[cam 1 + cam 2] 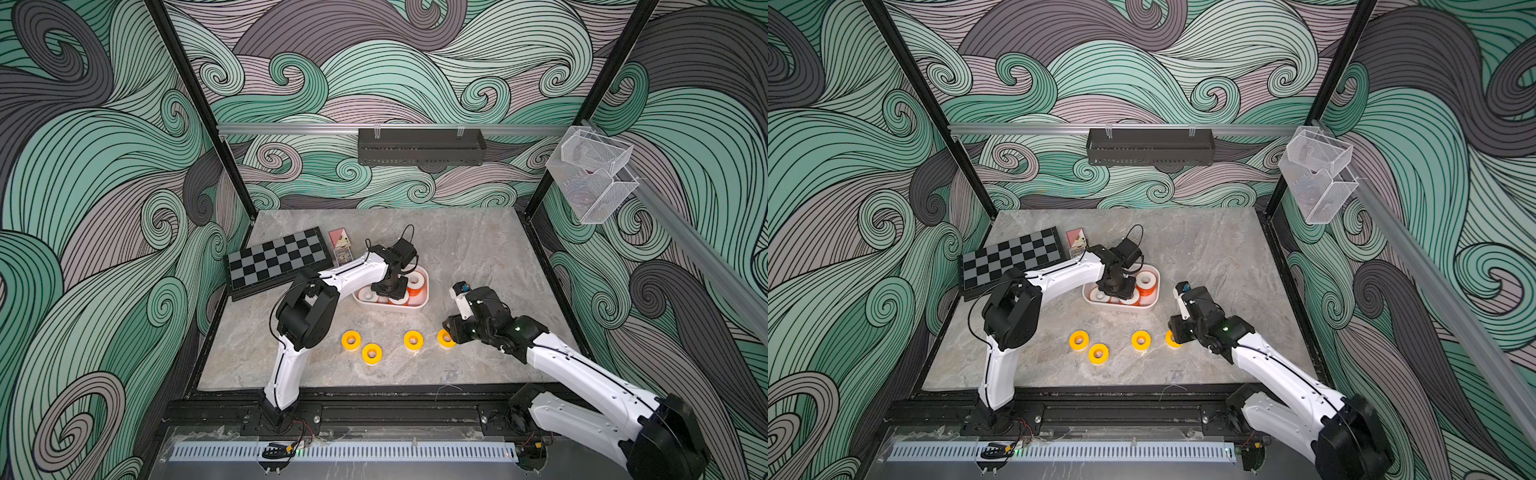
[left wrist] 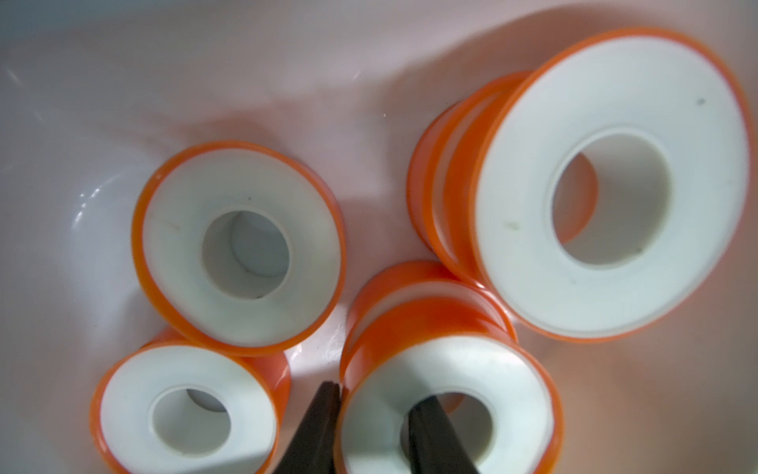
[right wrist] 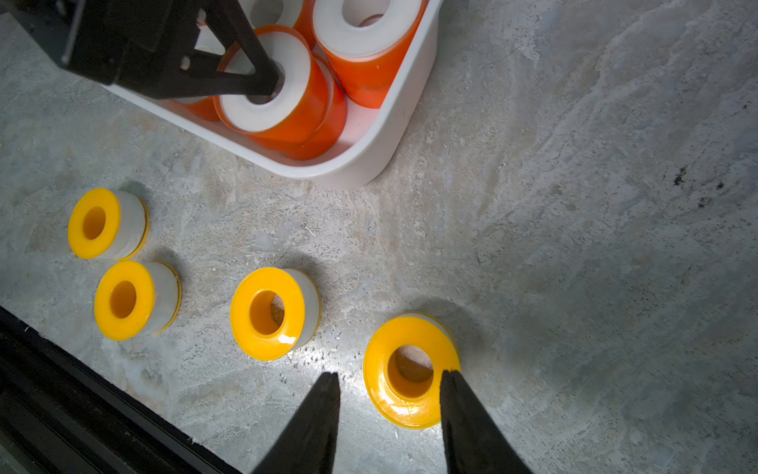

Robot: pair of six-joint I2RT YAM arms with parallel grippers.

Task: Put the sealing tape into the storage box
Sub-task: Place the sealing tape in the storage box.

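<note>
The storage box (image 1: 422, 305) (image 1: 1152, 305) (image 3: 369, 164) is a shallow white tub at mid-table holding several sealing tape rolls with white faces and orange sides (image 2: 238, 246) (image 2: 611, 180). My left gripper (image 1: 388, 289) (image 1: 1115, 286) (image 2: 377, 394) reaches down into the box. It is shut on the wall of one orange roll (image 2: 484, 369) (image 3: 287, 61), with one finger in its hole and the other outside its rim. Several yellow rolls (image 1: 351, 340) (image 1: 413, 340) stand on the table in front of the box. My right gripper (image 1: 451, 332) (image 3: 389, 374) hangs open over the rightmost yellow roll (image 3: 410, 369) (image 1: 1170, 338).
A folded chessboard (image 1: 278, 259) and two small card boxes (image 1: 340, 245) lie at the back left of the table. A long black perforated tray (image 1: 419, 145) hangs on the back rail. Clear mesh baskets (image 1: 590, 170) hang at the right. A black rail (image 3: 82, 390) edges the table's front.
</note>
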